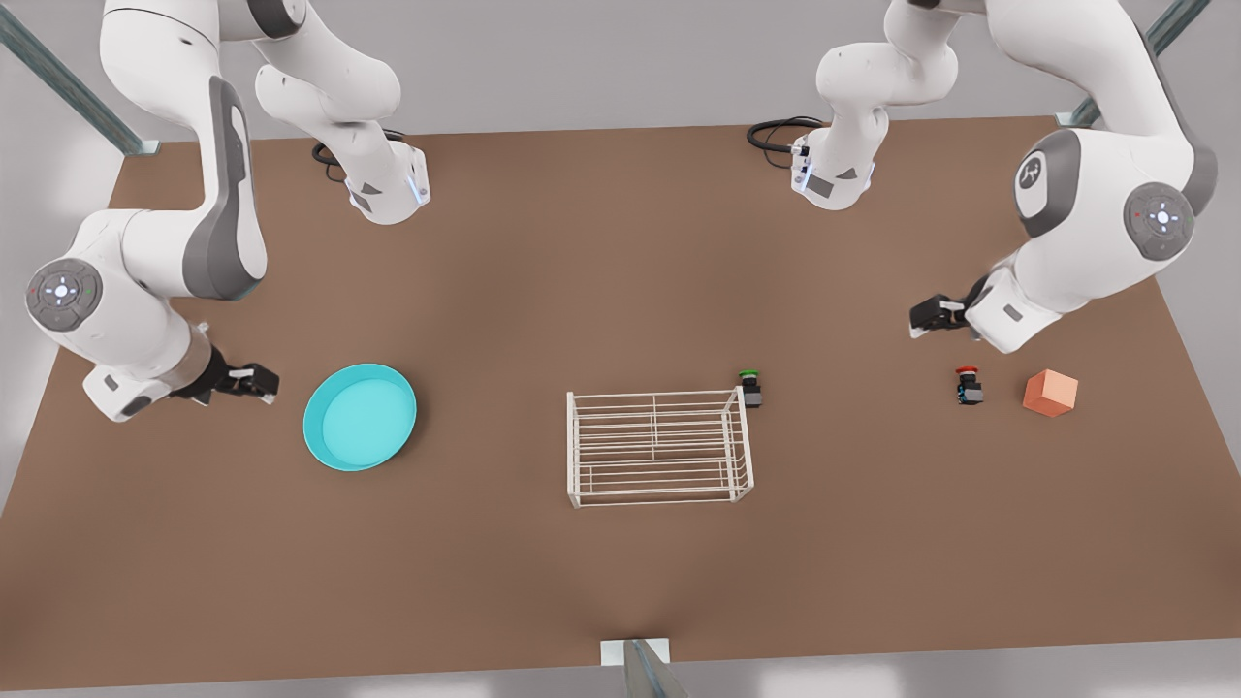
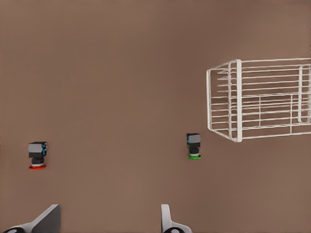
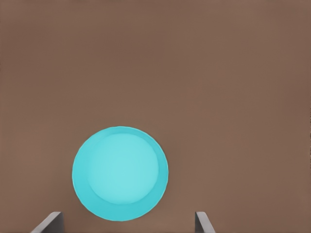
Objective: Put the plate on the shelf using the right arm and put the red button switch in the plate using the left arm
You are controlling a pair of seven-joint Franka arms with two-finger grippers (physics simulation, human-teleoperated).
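Observation:
The turquoise plate (image 1: 360, 417) lies flat on the brown table at the front view's left, and it is also seen in the right wrist view as the plate (image 3: 120, 173). My right gripper (image 1: 262, 381) hovers just beside it, open (image 3: 126, 224) and empty. The white wire shelf (image 1: 659, 427) stands mid-table. The red button switch (image 1: 968, 386) sits at the front view's right, near the left gripper (image 1: 921, 318). In the left wrist view the red button switch (image 2: 37, 155) lies off to one side of the open left gripper (image 2: 107, 221), with the shelf (image 2: 238, 99) farther off.
A green-capped switch (image 1: 749, 388) stands against the shelf's far right corner; the left wrist view has the green switch (image 2: 194, 145) too. An orange cube (image 1: 1050, 393) rests right of the red switch. Both arm bases stand at the table's far edge.

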